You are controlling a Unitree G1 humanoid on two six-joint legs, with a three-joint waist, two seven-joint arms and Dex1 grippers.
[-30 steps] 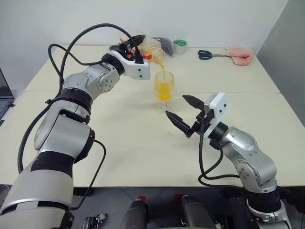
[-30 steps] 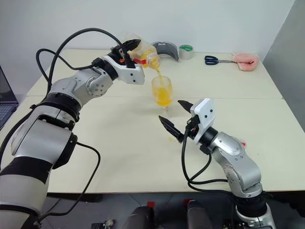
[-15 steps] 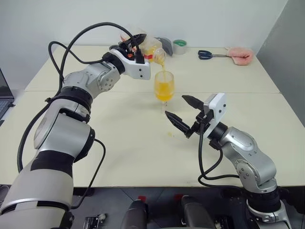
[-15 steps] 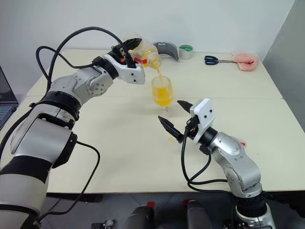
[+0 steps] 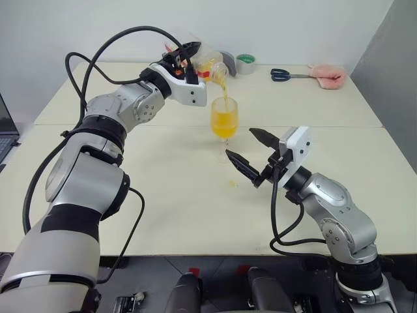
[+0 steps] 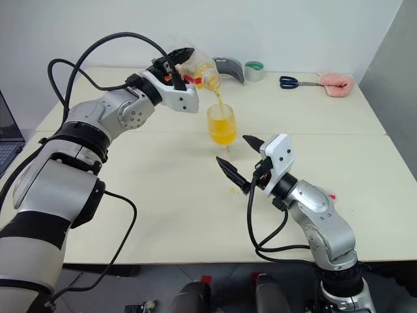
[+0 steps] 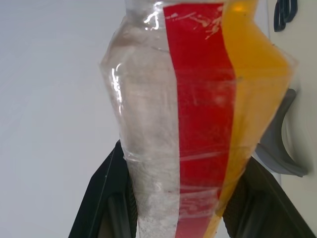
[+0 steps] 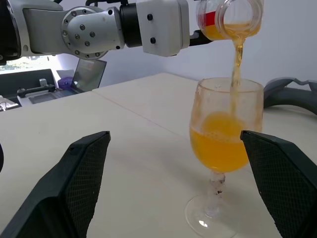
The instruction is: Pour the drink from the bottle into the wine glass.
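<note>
The left gripper (image 5: 189,57) pinches the tilted clear plastic bottle (image 5: 207,65), mouth directly above the stemmed wine glass (image 5: 225,120); orange drink (image 8: 218,144) streams in. Right gripper (image 5: 251,151) fingers are spread, pointing toward the glass.

In the left wrist view the bottle (image 7: 198,114) runs off the top edge, so its neck and mouth are cut away, and its body shows between the left gripper's fingers (image 7: 101,198). In the right wrist view the picture's lower edge cuts the wine glass (image 8: 223,148) across its foot.
</note>
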